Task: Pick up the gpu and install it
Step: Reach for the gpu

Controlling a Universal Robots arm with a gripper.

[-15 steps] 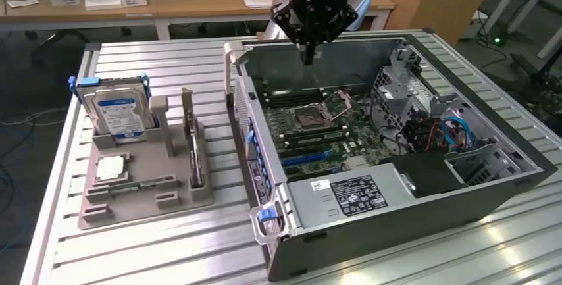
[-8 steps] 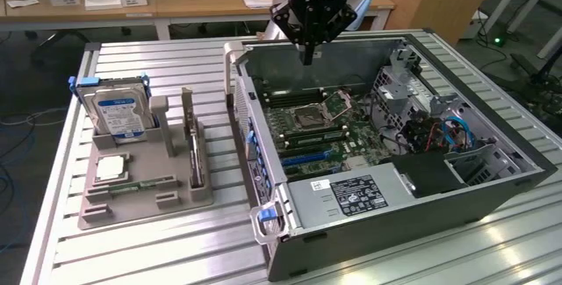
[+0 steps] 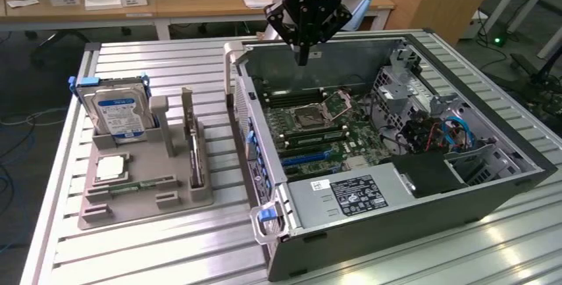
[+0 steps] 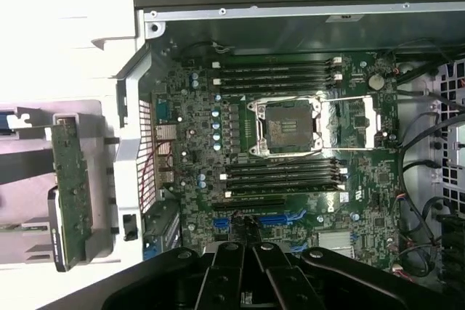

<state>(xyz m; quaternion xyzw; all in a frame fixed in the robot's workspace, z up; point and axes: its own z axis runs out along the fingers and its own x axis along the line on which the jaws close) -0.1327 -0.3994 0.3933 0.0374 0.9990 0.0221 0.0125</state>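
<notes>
Both jaws pressed together, empty, above the case (image 3: 422, 222); the gpu (image 3: 195, 158), seemingly upright, stands well apart.

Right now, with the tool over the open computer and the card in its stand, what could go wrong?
The tool is shut and empty; lowered like that onto the graphics card, standing on edge in the gray stand, it might tip or scrape it. The case wall rises between tool and card, so a low sideways move could clip it. The hard drive stands in the same stand and could get bumped.
</notes>
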